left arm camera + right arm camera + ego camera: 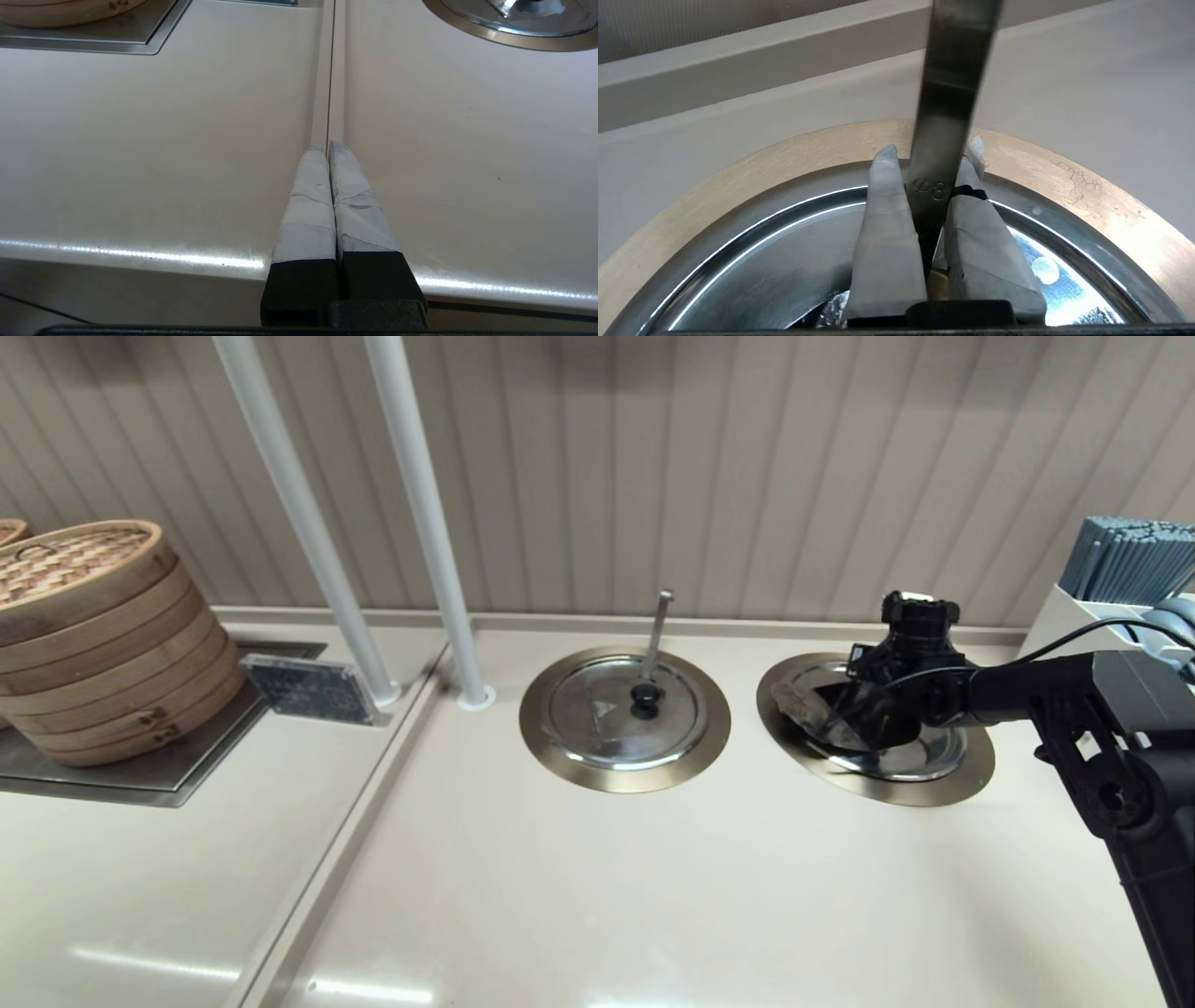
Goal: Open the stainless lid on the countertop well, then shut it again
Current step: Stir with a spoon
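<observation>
The stainless lid [920, 756] sits in the right-hand countertop well, ringed by its bronze rim [934, 795]. Its wedge panel [799, 707] is tilted up at the left, with a dark opening [834, 693] beside it. My right gripper [854, 709] hangs over the lid and hides the knob. In the right wrist view, the right gripper [931, 147] is shut on a flat steel handle [952, 84] stamped with a mark, above the lid [784, 252] and rim [784, 158]. The left gripper [328, 145] is shut and empty over the counter seam near the front edge.
A twin lid [597, 723] with a small triangle, a black knob [644, 695] and an upright ladle handle [659, 625] sits mid-counter. Bamboo steamers [93, 635] stand at the left on a steel tray [159, 782]. Two white poles [425, 523] rise behind. A chopstick holder [1125, 569] is at the far right.
</observation>
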Robot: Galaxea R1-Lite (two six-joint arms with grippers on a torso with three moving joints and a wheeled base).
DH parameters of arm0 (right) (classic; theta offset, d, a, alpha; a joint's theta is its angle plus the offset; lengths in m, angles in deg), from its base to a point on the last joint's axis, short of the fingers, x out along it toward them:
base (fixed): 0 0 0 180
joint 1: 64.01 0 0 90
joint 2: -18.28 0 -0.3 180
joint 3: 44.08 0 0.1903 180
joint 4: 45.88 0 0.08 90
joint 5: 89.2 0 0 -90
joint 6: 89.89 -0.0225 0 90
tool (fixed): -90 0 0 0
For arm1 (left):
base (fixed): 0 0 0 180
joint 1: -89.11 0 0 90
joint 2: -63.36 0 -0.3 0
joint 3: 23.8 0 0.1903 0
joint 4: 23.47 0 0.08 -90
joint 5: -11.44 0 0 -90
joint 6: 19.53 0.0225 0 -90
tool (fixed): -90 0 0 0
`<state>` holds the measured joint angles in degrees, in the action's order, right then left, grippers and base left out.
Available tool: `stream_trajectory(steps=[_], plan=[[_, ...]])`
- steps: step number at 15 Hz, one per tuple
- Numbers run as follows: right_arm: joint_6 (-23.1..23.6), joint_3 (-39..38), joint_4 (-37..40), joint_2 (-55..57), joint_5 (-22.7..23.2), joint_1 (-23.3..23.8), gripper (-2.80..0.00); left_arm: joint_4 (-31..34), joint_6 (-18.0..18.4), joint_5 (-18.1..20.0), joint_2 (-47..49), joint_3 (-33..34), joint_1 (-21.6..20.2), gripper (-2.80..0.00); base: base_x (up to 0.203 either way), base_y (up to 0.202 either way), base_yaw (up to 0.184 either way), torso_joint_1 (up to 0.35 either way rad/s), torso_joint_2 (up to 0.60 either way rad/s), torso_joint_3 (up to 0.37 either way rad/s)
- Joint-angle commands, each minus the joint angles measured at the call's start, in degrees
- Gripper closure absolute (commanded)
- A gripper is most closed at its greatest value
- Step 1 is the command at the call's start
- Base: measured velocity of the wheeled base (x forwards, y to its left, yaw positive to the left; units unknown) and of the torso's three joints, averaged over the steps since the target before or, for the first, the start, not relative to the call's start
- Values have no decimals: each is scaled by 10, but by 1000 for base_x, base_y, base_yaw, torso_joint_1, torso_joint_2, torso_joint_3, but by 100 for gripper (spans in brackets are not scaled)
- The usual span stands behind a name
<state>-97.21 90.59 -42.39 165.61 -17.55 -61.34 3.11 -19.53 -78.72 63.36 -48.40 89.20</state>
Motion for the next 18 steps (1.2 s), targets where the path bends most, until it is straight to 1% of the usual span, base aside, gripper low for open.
stream_trajectory(steps=[1, 7, 10, 16, 18], plan=[[1, -2, -1, -12, -2, -2, 0, -1, 0, 0, 0, 0, 0, 0, 0, 0, 0, 0, 0, 0], [-1, -21, -1, -39, -2, -3, 0, 0, 0, 0, 0, 0, 0, 0, 0, 0, 0, 0, 0, 0], [-7, -52, -1, -74, -1, -8, 0, 0, 0, 0, 0, 0, 0, 0, 0, 0, 0, 0, 0, 0], [1, -131, -1, -166, 0, -16, 0, 0, 0, 0, 0, 0, 0, 0, 0, 0, 0, 0, 0, 0], [3, -139, -1, -154, 0, -23, 0, 0, 0, 0, 0, 0, 0, 0, 0, 0, 0, 0, 0, 0]])
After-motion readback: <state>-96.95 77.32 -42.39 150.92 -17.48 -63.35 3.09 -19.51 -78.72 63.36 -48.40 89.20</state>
